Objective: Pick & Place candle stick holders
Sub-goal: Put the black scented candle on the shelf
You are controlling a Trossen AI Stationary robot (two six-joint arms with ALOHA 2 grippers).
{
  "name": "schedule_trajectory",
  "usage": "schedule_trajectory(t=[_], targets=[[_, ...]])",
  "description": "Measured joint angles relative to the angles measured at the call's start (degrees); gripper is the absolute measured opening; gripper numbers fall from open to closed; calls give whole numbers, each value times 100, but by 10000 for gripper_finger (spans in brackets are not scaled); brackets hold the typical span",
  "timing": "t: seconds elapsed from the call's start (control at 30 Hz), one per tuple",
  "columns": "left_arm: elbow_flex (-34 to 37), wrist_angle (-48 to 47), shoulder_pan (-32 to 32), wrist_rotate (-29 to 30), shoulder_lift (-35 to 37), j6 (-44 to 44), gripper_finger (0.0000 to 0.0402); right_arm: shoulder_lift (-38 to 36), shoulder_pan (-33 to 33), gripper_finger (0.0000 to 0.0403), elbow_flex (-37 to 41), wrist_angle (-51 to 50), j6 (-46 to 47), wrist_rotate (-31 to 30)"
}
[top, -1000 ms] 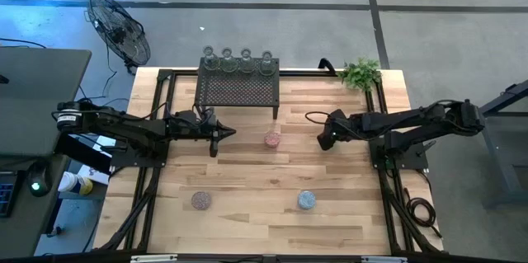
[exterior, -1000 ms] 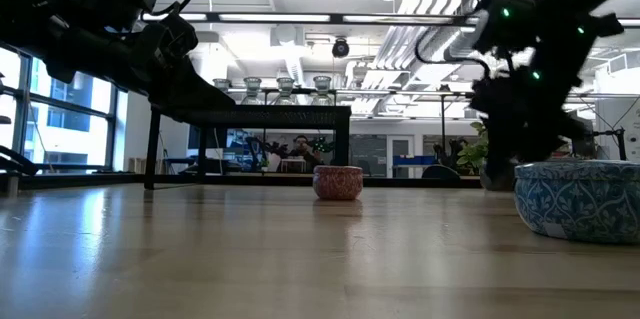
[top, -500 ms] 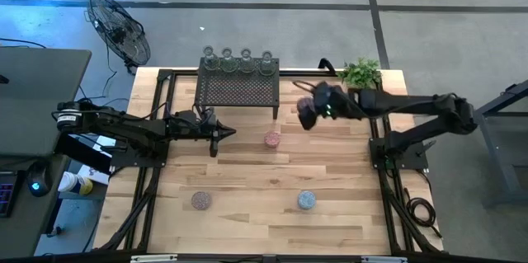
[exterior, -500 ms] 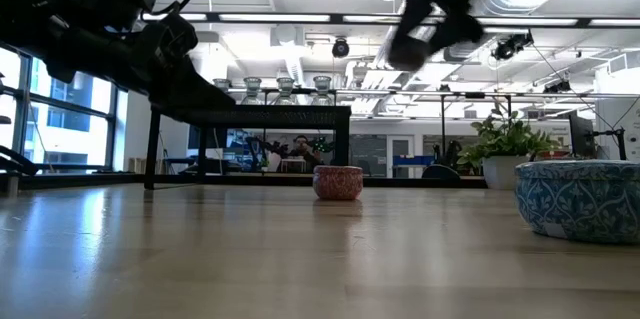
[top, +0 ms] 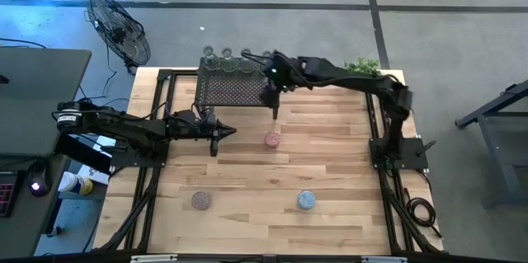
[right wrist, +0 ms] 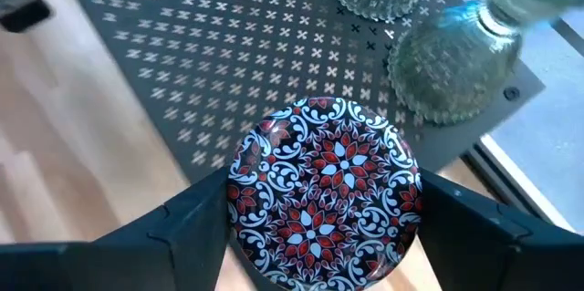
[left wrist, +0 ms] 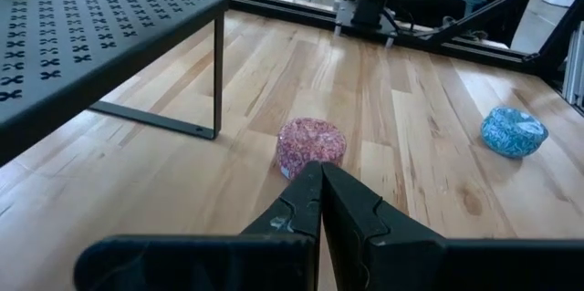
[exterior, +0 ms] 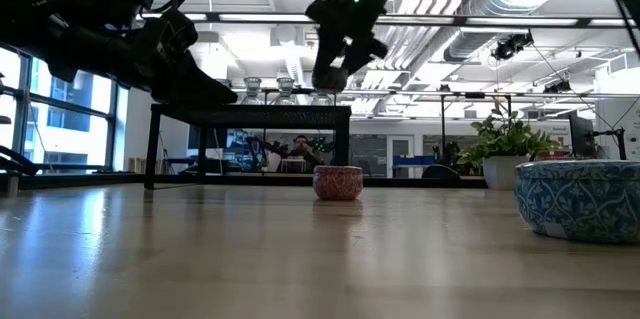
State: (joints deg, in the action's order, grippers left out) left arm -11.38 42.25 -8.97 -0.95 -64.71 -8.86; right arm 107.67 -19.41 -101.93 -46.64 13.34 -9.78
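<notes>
My right gripper (top: 271, 91) is shut on a round holder with a red, white and dark flower pattern (right wrist: 324, 181), above the right front corner of the black mesh rack (top: 238, 90). Clear-greenish glass cups (top: 227, 55) stand in a row along the rack's far edge. A pink holder (top: 272, 139), a mauve one (top: 200, 200) and a blue one (top: 306, 199) stand on the table. My left gripper (top: 223, 133) is shut and empty, left of the pink holder (left wrist: 310, 142) and pointing at it. My right gripper pinches the patterned holder by its round side wall (right wrist: 235, 191), one finger (right wrist: 173, 232) on each side. The fingers slant down from the table's right. The holder is lifted clear, its patterned round face toward the wrist camera, over the rack's mesh top (right wrist: 210, 45).
A small green potted plant (top: 363, 68) stands at the table's far right corner. A fan (top: 120, 28) stands beyond the far left corner. Black frame rails (top: 153, 164) run along both table sides. Bare wood lies between the near holders.
My right gripper has risen and swung from the table's middle right toward the far left, ending over the rack's right front corner. My left arm has kept still.
</notes>
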Motion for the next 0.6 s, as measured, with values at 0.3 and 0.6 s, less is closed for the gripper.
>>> schedule_trajectory(t=[0.3,0.6], targets=[[0,-44,0,-4,0,0,5,685,-202,286,-580,-163,-327,133],[0,-41,0,-9,0,0,5,721,-276,286,-470,11,-336,128]])
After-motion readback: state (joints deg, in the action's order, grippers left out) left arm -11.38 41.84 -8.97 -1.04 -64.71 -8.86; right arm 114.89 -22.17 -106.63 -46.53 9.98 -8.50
